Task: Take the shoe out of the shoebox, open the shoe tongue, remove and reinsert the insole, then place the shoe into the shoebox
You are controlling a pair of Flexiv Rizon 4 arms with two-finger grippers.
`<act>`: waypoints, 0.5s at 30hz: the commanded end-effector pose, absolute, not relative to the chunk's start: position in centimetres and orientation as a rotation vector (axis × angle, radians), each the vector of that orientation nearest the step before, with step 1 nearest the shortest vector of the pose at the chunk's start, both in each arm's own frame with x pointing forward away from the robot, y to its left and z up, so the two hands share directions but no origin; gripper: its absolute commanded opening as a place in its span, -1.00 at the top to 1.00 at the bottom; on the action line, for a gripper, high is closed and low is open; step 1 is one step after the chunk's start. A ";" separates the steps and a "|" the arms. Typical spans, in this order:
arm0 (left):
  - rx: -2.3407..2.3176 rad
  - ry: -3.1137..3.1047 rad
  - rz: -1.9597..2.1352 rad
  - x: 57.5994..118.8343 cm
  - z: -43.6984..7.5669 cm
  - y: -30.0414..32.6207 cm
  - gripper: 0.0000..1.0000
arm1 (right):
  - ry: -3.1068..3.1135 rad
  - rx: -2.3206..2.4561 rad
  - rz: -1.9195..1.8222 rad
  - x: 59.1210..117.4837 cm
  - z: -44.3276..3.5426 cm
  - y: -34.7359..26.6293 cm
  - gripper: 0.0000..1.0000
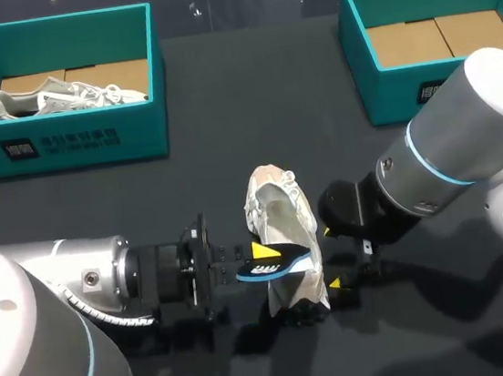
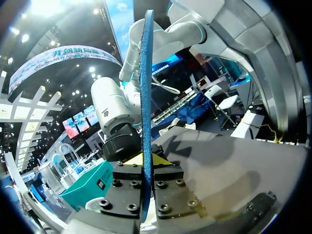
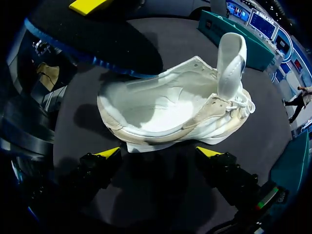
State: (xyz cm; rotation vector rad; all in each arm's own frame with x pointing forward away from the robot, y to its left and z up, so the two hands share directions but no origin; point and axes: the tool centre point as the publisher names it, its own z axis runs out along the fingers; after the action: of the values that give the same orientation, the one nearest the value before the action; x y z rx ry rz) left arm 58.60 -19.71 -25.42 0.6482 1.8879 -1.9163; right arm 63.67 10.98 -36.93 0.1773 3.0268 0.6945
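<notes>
1. Holding the insole (image 1: 274, 260) edge-on in our left gripper (image 2: 146, 161), with the fingers clamped on one end, we judge a slip to be the first risk. The piece is thin and flexible, so it may bend or twist in the grip as its free end meets the shoe's opening.
2. We see the white shoe (image 1: 279, 221) on the table (image 1: 223, 109) near its front edge, about midway along, with the tongue raised. Nothing grips it. Our right gripper (image 3: 160, 153) sits just beside it, its fingers apart and, as far as we can tell, not touching it. A push from the insole could therefore slide or tip the shoe.
3. We think the tongue could drop back over the opening, or the insole could fold at the heel instead of lying flat.
4. We count two shoes: the white one, and a grey shoe (image 1: 57, 97) inside the left box (image 1: 71, 141) at the table's far left corner. There are two teal boxes; the right box (image 1: 386, 89), at the far right corner, holds no shoe. There is one insole, and there are two grippers.
</notes>
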 end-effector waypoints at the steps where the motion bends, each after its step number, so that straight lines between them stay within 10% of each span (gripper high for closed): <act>1: 0.660 1.887 -1.941 58.9 -26.0 -20.7 1.00 | 3.025 0.178 0.695 63.5 -36.9 10.9 -1.00; 15: 0.607 1.904 -1.994 59.3 -26.8 -22.2 1.00 | 3.025 0.178 0.695 63.5 -36.9 10.9 -1.00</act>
State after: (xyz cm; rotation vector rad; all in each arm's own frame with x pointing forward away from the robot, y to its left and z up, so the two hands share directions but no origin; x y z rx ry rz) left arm 59.13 -21.61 -26.44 0.6105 1.9075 -1.9913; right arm 63.67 10.98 -36.93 0.1773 3.0267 0.6946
